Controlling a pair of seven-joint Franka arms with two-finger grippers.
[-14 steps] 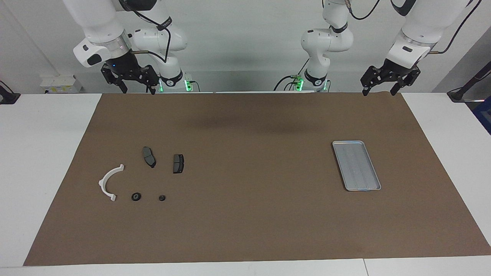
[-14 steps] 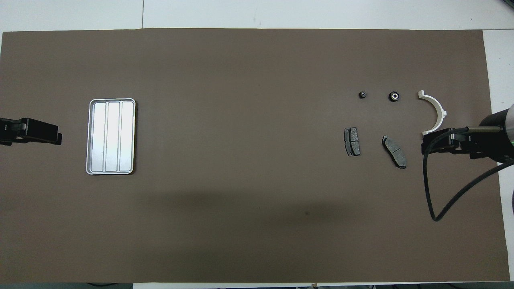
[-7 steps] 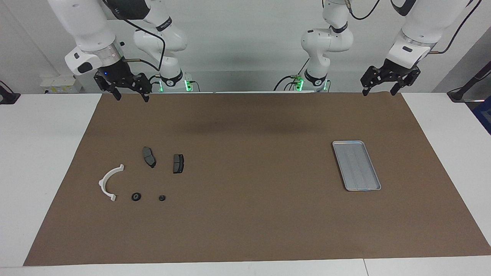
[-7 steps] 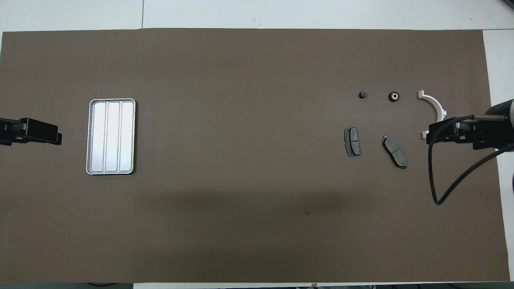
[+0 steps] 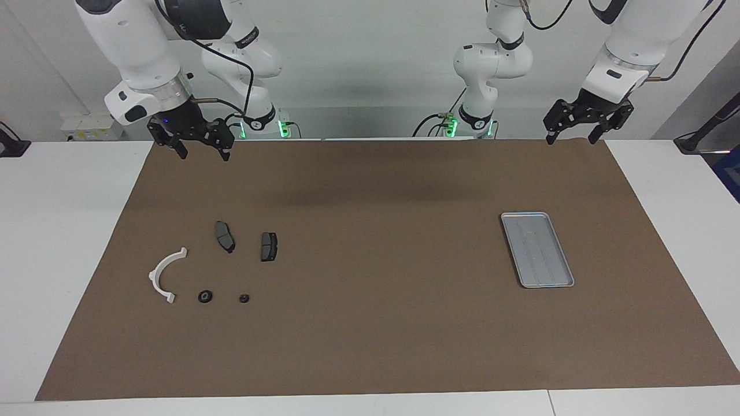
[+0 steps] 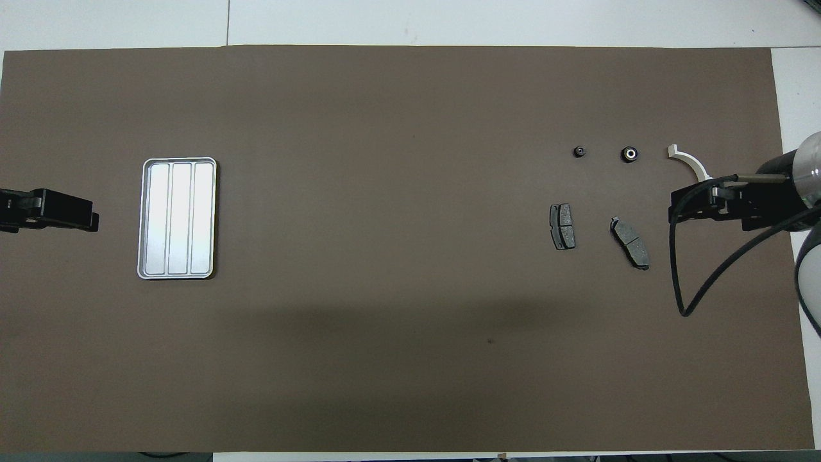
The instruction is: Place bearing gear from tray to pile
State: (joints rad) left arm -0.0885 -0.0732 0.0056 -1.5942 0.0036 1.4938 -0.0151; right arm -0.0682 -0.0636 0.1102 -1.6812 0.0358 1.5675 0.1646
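The brown mat (image 5: 370, 271) covers most of the table. Toward the left arm's end, the tray (image 5: 537, 249) lies bare, nothing on it. Toward the right arm's end, the pile holds the white arc bracket (image 5: 165, 275), two brake-pad pieces (image 5: 225, 236), and two small dark round parts (image 5: 204, 296), one of them probably the bearing gear. So the task is not done. The right gripper (image 5: 198, 141), fingers spread and empty, has shifted slightly since half a second ago, high over the mat's right end, beside the pile. The left gripper (image 5: 579, 123) waits, also spread.
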